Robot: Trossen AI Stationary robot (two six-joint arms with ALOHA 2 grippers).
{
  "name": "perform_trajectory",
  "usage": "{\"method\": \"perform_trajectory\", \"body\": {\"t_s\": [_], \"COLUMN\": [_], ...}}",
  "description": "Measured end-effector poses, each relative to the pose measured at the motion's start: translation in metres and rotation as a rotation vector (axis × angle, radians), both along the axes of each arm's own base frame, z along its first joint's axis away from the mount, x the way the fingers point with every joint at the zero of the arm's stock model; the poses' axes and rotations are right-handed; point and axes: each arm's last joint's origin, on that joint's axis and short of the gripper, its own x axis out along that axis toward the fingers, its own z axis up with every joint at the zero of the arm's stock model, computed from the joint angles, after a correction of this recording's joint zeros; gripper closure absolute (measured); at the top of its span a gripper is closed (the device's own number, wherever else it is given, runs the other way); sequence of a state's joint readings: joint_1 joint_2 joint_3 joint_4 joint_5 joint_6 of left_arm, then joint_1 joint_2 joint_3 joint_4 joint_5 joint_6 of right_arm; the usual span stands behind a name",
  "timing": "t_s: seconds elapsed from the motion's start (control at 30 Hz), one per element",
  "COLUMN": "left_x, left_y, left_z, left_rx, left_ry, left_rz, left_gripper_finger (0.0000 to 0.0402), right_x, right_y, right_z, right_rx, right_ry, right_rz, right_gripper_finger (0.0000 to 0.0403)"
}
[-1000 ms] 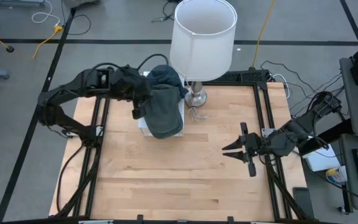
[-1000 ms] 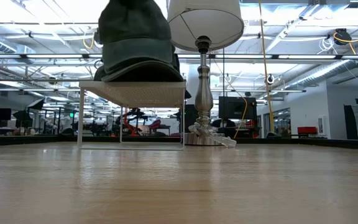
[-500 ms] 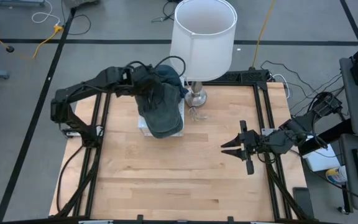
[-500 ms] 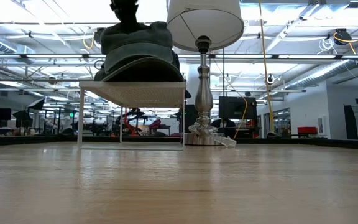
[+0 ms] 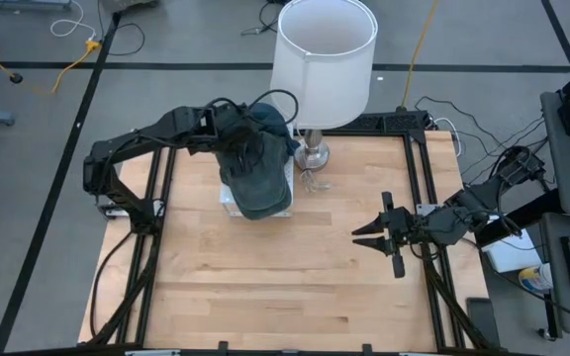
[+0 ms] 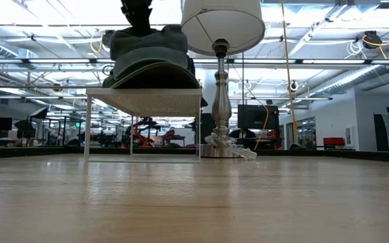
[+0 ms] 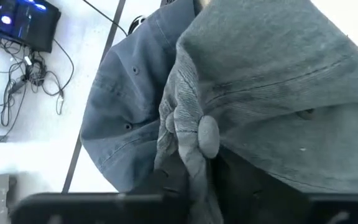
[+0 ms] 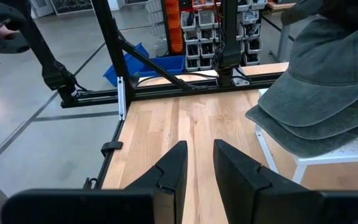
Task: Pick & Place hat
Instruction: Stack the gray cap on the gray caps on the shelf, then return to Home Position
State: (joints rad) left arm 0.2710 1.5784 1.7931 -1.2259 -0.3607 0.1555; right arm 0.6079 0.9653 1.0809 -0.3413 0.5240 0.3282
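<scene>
Denim-grey cloth of the hat [image 5: 258, 163] lies on a small white stand [image 6: 144, 101] at the far left part of the wooden tabletop [image 5: 295, 267], just beside a lamp [image 5: 323, 59] whose shade overhangs it. From above, the left tool [image 5: 243, 150] sits on the hat's crown, hiding its fingers. The left wrist view alone shows the crown's button and a bunched fold of cloth right at the fingers; whether they pinch it or stand apart I cannot tell. Looking level across the tabletop, the brim juts past the stand's front edge and the stand's legs leave clear space beneath. The right tool [image 5: 376, 235] hangs near the right edge, well apart from the hat, its fingers [image 8: 169, 168] a narrow gap apart on nothing. Bare wood stretches between stand and near edge.
</scene>
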Motion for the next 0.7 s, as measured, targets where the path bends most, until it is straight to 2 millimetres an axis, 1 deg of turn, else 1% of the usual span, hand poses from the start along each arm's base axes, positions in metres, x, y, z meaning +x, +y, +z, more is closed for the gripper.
{"method": "perform_trajectory", "body": {"t_s": [0.23,0.37,0.47,0.53,0.6,0.7], "left_x": [-0.002,-0.005,-0.009,-0.016,-0.019,-0.032], "left_y": [-0.001,-0.005,-0.008,-0.011,-0.014,-0.017], "left_z": [0.002,0.007,0.014,0.021,0.028,0.039], "left_rx": [0.003,0.012,0.024,0.021,0.023,0.024], "left_ry": [-0.004,-0.034,-0.068,-0.098,-0.149,-0.206], "left_rz": [-0.005,-0.017,-0.038,-0.053,-0.071,-0.069], "left_gripper_finger": [0.023,0.0177,0.0147,0.0131,0.0118,0.0103], "right_x": [0.0,0.0,0.0,0.0,0.0,0.0], "right_y": [0.0,0.0,0.0,0.0,0.0,0.0], "right_z": [0.0,0.0,0.0,0.0,0.0,0.0], "right_rx": [0.006,0.025,0.025,0.025,0.026,0.025], "right_ry": [0.001,0.002,0.002,0.002,0.002,0.002], "right_rz": [-0.001,-0.006,-0.007,-0.007,-0.007,-0.008], "right_gripper_finger": [0.0332,0.0332,0.0332,0.0332,0.0332,0.0332]}}
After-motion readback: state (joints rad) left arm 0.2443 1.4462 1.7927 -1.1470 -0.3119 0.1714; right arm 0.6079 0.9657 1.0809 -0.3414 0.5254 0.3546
